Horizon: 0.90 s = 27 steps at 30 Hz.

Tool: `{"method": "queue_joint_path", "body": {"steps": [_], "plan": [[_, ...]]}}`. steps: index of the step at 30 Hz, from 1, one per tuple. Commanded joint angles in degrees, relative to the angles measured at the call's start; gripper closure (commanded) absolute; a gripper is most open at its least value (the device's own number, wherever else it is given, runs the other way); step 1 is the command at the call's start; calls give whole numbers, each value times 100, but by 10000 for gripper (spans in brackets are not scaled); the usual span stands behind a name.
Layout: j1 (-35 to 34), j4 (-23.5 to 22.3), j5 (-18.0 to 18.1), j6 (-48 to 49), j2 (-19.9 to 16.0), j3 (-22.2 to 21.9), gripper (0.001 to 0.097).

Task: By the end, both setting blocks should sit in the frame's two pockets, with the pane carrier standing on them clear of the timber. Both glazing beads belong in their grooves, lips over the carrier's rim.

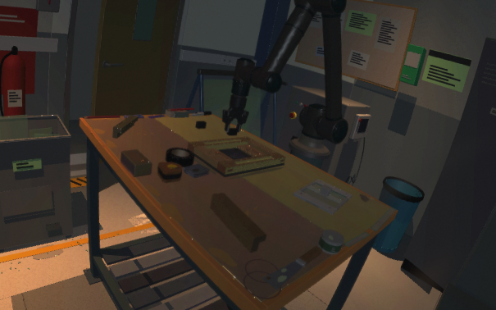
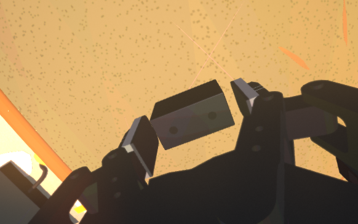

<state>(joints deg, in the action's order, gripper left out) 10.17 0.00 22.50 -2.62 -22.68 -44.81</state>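
A dark setting block with two small dimples on its side lies on the table between my fingers, and my gripper stands open around it without holding it. From the side camera my gripper hangs low over this block, just behind the back edge of the timber frame. The frame lies flat mid-table with a dark square in its middle. A second setting block sits apart to the left, toward the table's back. A pale flat tray with two strips lies to the right of the frame.
A grey bin stands left of the table and a blue waste bin to its right. A tape roll, small blocks, a long timber bar and a green tape roll lie on the table.
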Motion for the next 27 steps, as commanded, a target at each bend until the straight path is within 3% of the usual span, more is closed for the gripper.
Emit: {"method": "queue_joint_path", "body": {"steps": [1,27], "plan": [[0,2,0,0,4,3,336],[0,0,-6,0,-2,1,856]]}}
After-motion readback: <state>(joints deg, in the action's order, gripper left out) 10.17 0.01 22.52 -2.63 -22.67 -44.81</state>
